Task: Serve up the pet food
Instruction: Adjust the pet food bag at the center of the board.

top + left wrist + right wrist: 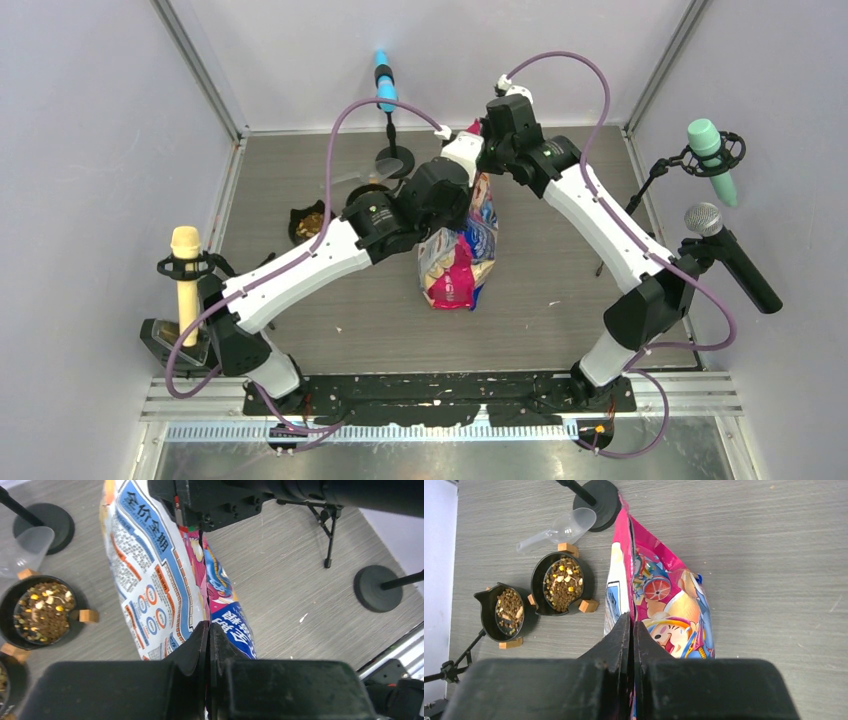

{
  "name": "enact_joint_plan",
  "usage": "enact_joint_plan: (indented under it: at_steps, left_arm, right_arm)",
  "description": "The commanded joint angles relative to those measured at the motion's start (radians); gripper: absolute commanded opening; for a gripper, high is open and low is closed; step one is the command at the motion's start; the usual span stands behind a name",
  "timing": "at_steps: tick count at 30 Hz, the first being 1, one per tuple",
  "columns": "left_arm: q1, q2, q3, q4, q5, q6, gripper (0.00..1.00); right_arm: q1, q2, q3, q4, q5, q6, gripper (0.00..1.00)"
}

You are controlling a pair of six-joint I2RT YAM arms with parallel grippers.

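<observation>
The pet food is brown and tan kibble (562,580) filling a black bowl (537,587), with more kibble (509,610) in a second black bowl (488,611) to its left. One filled bowl (10,600) also shows in the left wrist view. The pink, white and blue printed bag (458,262) stands mid-table. My left gripper (208,630) is shut on the bag's (150,575) top edge. My right gripper (632,625) is shut on the same edge of the bag (674,605), further along. In the top view both grippers (468,178) (486,142) meet above the bag.
A clear plastic scoop (569,526) lies behind the bowls beside a round black microphone stand base (599,497). More stand bases (377,587) and a tripod (327,535) sit to the right. The bowls (310,220) sit left of the bag, below the left arm.
</observation>
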Motion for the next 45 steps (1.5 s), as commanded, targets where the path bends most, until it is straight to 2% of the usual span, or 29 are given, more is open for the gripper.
enact_joint_plan:
  at_steps: [1, 5, 9, 14, 17, 21, 24, 30, 33, 34, 36, 37, 38, 39, 41, 43, 45]
  left_arm:
    - [0.002, -0.098, 0.014, -0.027, -0.041, 0.238, 0.00]
    - [0.020, -0.147, 0.000, -0.018, -0.010, 0.397, 0.00]
    - [0.100, -0.193, -0.023, -0.006, 0.109, 0.489, 0.00]
    - [0.215, -0.217, -0.058, 0.040, 0.198, 0.540, 0.00]
    - [0.288, -0.238, -0.122, 0.130, 0.334, 0.607, 0.00]
    - [0.392, -0.233, -0.116, 0.152, 0.587, 0.678, 0.00]
    - [0.428, -0.242, -0.122, 0.157, 0.800, 0.774, 0.00]
    - [0.458, -0.224, -0.121, 0.086, 0.983, 0.948, 0.00]
    - [0.473, -0.211, -0.110, 0.068, 1.022, 0.952, 0.00]
    - [0.473, -0.207, -0.101, 0.059, 1.023, 0.952, 0.00]
    - [0.473, -0.196, -0.078, 0.061, 1.001, 0.912, 0.03]
    - [0.473, -0.194, -0.073, 0.059, 0.996, 0.894, 0.14]
    - [0.473, -0.195, -0.071, 0.059, 0.989, 0.875, 0.28]
    - [0.473, -0.198, -0.073, 0.063, 0.978, 0.856, 0.33]
    - [0.473, -0.206, -0.082, 0.067, 0.959, 0.825, 0.42]
    - [0.473, -0.213, -0.086, 0.050, 0.948, 0.806, 0.44]
    - [0.473, -0.226, -0.098, 0.033, 0.928, 0.803, 0.47]
  right_arm:
    - [-0.019, -0.115, 0.035, -0.016, 0.165, 0.069, 0.05]
    - [-0.019, -0.168, -0.018, -0.006, 0.233, 0.168, 0.05]
    - [-0.019, -0.224, -0.085, 0.010, 0.254, 0.299, 0.05]
    - [-0.015, -0.266, -0.131, 0.022, 0.226, 0.385, 0.05]
    - [-0.008, -0.272, -0.130, 0.018, 0.215, 0.432, 0.05]
    - [0.009, -0.278, -0.124, -0.001, 0.222, 0.510, 0.05]
    - [0.016, -0.289, -0.135, -0.018, 0.232, 0.574, 0.05]
    - [0.020, -0.298, -0.147, -0.026, 0.249, 0.671, 0.05]
    - [0.020, -0.295, -0.148, 0.014, 0.254, 0.641, 0.05]
    - [0.019, -0.289, -0.146, 0.045, 0.228, 0.563, 0.05]
    - [0.013, -0.271, -0.116, 0.095, 0.184, 0.445, 0.20]
    - [0.008, -0.270, -0.104, 0.104, 0.173, 0.410, 0.35]
    - [0.007, -0.279, -0.095, 0.110, 0.167, 0.348, 0.42]
    - [0.005, -0.290, -0.100, 0.140, 0.167, 0.321, 0.55]
    - [-0.012, -0.339, -0.173, 0.244, 0.122, 0.200, 0.66]
    - [-0.030, -0.398, -0.232, 0.351, 0.065, 0.111, 0.74]
    - [-0.060, -0.445, -0.272, 0.457, -0.095, -0.011, 0.76]
